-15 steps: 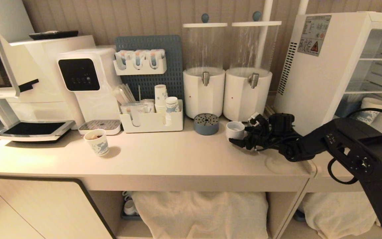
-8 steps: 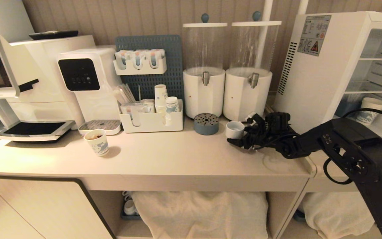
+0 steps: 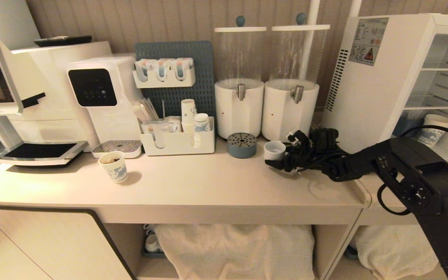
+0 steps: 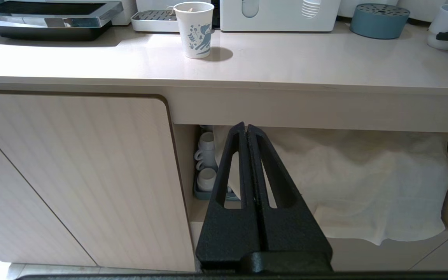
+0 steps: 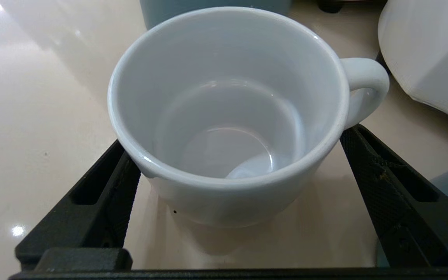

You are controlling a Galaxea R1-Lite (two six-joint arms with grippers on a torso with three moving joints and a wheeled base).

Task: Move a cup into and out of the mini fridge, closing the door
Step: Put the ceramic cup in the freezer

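Note:
The cup [image 3: 274, 149], small, white and empty, stands on the counter in front of the right-hand dispenser. Its handle [image 5: 366, 83] shows in the right wrist view. My right gripper [image 3: 283, 152] is open, one finger on each side of the cup [image 5: 228, 116], low by its base, with nothing gripped. The mini fridge [image 3: 368, 89] stands at the right end with its wire shelves showing; its door is out of view. My left gripper [image 4: 246, 126] is shut and empty, parked below counter height in front of the open shelf.
A blue perforated round stand [image 3: 241, 145] sits just left of the cup, two white dispensers [image 3: 289, 109] just behind it. A printed paper cup [image 3: 114, 166] stands mid-left on the counter, another [image 3: 434, 128] inside the fridge. The counter edge [image 3: 360, 194] lies under my right arm.
My right arm has slid a little further to the left along the counter, bringing the open fingers further along both sides of the cup. The cup and left arm have stayed put.

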